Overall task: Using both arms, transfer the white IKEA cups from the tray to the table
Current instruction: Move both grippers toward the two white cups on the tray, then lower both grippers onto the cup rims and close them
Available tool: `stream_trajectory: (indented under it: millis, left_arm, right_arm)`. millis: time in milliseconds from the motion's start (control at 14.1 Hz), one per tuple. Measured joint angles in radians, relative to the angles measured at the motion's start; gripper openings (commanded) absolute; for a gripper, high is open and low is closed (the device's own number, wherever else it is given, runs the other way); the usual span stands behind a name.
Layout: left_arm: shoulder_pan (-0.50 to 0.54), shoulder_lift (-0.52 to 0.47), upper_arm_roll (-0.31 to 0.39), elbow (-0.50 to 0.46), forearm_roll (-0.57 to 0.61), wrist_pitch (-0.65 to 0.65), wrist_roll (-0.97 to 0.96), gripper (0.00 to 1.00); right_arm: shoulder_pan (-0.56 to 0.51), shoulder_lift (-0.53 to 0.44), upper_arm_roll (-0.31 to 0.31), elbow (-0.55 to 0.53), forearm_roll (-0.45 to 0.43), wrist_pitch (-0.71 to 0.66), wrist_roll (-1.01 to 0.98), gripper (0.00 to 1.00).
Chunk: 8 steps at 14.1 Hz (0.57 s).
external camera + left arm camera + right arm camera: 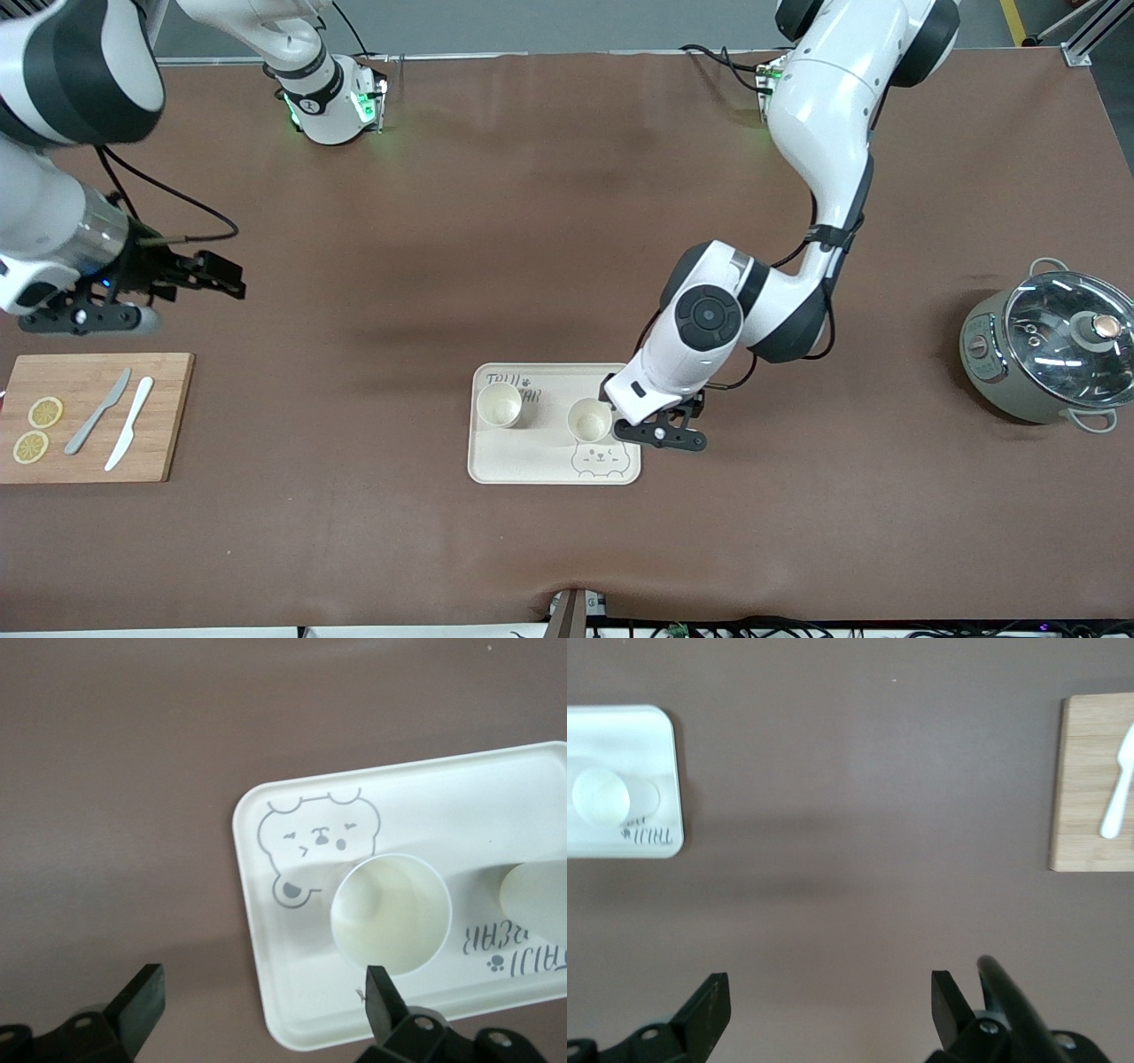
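Two white IKEA cups stand upright on the cream bear-print tray (532, 461): one (499, 404) toward the right arm's end, the other (590, 419) toward the left arm's end. My left gripper (660, 434) is open and empty, well above the tray's edge beside the second cup. In the left wrist view that gripper (263, 1001) spans the tray's corner (292, 1010), one fingertip (383, 992) close to the cup (391, 914); the other cup (536, 899) shows partly. My right gripper (217, 276), open and empty (830, 1001), hangs over bare table; its view shows the tray (620, 726) and one cup (601, 796).
A wooden cutting board (89, 416) with two lemon slices (37, 430), a grey knife (97, 412) and a white knife (129, 424) lies at the right arm's end. A pot with a glass lid (1050, 350) stands at the left arm's end.
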State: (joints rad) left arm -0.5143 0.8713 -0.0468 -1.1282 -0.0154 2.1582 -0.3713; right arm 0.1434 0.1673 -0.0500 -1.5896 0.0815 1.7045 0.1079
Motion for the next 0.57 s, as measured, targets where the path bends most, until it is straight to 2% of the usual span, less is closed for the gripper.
stream_trajectory:
  millis: [284,568]
  left_arm:
    - [-0.022,0.065,0.002,0.002,0.0,0.098,-0.028,1.0]
    - [-0.058,0.096,0.043,0.008,0.0,0.163,-0.029,1.0]
  right_arm:
    - [0.057,0.105,0.001,-0.005,0.029,0.132,0.098,1.0]
    - [0.133,0.203,0.003,-0.006,0.058,0.267,0.208,1.0]
